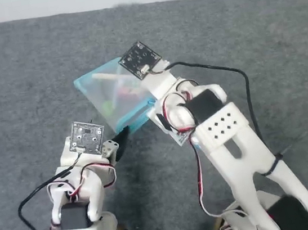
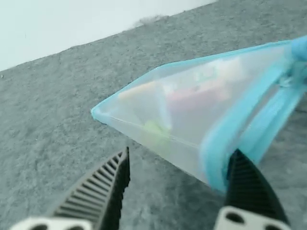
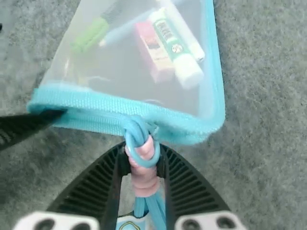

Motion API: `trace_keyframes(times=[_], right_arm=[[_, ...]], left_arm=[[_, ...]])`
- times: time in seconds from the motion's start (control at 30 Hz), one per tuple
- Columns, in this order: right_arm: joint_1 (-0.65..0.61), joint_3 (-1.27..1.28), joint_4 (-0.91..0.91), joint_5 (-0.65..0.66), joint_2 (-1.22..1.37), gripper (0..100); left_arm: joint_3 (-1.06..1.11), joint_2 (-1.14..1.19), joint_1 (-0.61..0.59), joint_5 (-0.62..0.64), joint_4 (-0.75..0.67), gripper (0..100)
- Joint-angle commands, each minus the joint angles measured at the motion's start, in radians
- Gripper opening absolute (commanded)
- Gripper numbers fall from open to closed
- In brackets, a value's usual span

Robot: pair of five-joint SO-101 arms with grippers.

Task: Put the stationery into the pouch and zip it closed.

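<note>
Pinching the zipper pull [image 3: 142, 149], my right gripper [image 3: 139, 165] is clamping shut on it, with the pouch [image 1: 108, 92] and its stationery [image 3: 168, 43] lying at 10 o'clock from it in the high view. My left gripper [image 2: 181, 155] is gaping at the pouch's 6 o'clock, straddling its zipper-edge corner.

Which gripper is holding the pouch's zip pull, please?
The right gripper, shut on the pink pull; the left gripper is open at the pouch's corner.

Pouch [image 3: 110, 72]: smooth translucent plastic film, slight sheen; edging and zip tape [image 3: 86, 108] of woven blue cloth. Zip pull [image 3: 142, 143]: blue cord with smooth pink sleeve. Left gripper [image 2: 181, 155], right gripper [image 3: 141, 153]: matt black ribbed plastic. Table [image 1: 24, 81]: rough, matt grey carpet-like cloth.
</note>
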Motion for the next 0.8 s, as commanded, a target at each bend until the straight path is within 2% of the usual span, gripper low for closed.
trace_keyframes(times=[0.0, 0.27, 0.47, 0.57, 0.77], right_arm=[[0.004, 0.038, 0.002, 0.017, -0.093, 0.6], [0.004, 0.16, 0.002, 0.029, -0.255, 0.6], [-0.008, 0.201, 0.002, 0.055, -0.318, 0.6], [-0.059, 0.203, -0.007, 0.058, -0.32, 0.6], [-0.183, 0.204, -0.077, 0.063, -0.317, 0.6]], left_arm=[[0.005, -0.003, -0.023, 0.008, -0.077, 29], [0.091, -0.003, -0.017, 0.008, -0.198, 22], [0.104, -0.003, -0.006, 0.011, -0.218, 9], [0.104, -0.003, 0.063, 0.014, -0.213, 0], [0.102, -0.003, 0.183, 0.032, -0.198, 1]])
